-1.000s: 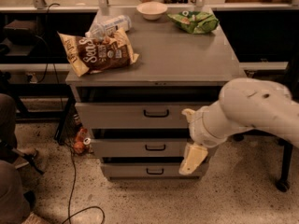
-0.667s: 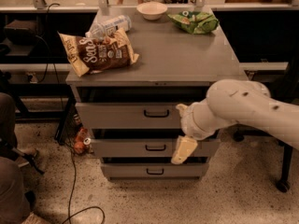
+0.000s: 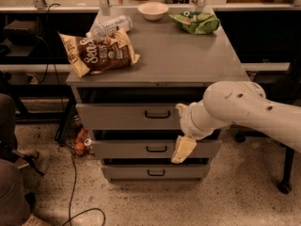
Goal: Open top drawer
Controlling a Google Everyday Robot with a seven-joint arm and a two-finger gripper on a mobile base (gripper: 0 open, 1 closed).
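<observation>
The top drawer point(image 3: 117, 117) is the widest grey front just under the cabinet top, with a small black handle point(image 3: 157, 114) at its centre. Two narrower grey drawers sit below it point(image 3: 127, 149) point(image 3: 127, 172). My gripper point(image 3: 182, 129) is in front of the drawer fronts, just right of the top drawer's handle and not touching it. Its two cream fingers are spread apart, one high beside the top drawer point(image 3: 180, 108), one hanging down over the middle drawer point(image 3: 183, 149). It holds nothing. My white arm point(image 3: 244, 107) covers the right end of the top drawer.
On the cabinet top point(image 3: 174, 60) lie a brown snack bag point(image 3: 99, 53), a plastic bottle point(image 3: 109, 26), a white bowl point(image 3: 152, 10) and a green bag point(image 3: 195, 21). Cables and cans point(image 3: 81, 142) lie on the floor at left. A person's legs point(image 3: 9, 173) are at far left.
My arm and gripper have moved left across the drawer fronts, closer to the top drawer's handle. The drawers have not moved.
</observation>
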